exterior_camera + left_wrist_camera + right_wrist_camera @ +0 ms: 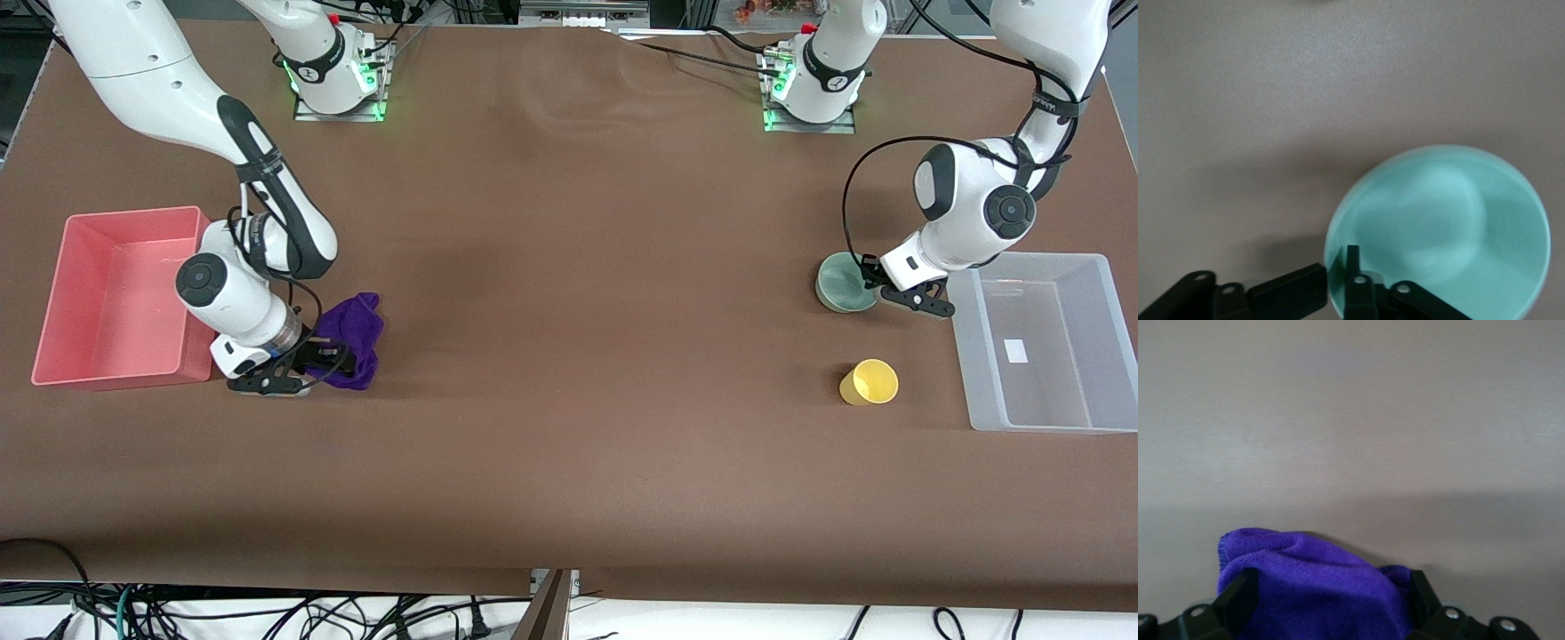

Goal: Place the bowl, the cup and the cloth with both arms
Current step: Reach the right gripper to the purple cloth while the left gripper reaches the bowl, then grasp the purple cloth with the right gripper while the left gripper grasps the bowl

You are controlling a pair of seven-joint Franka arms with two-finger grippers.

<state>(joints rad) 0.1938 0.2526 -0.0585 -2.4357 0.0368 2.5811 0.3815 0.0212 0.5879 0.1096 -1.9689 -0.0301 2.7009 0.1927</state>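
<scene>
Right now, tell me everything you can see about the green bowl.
The bowl is small, round and pale sage green, smooth inside and out, looking like plastic or glazed ceramic. It stands upright and empty on the brown table, toward the left arm's end, beside the clear bin and farther from the front camera than the yellow cup. The left gripper is closing its fingers on the rim, one inside and one outside the wall.
</scene>
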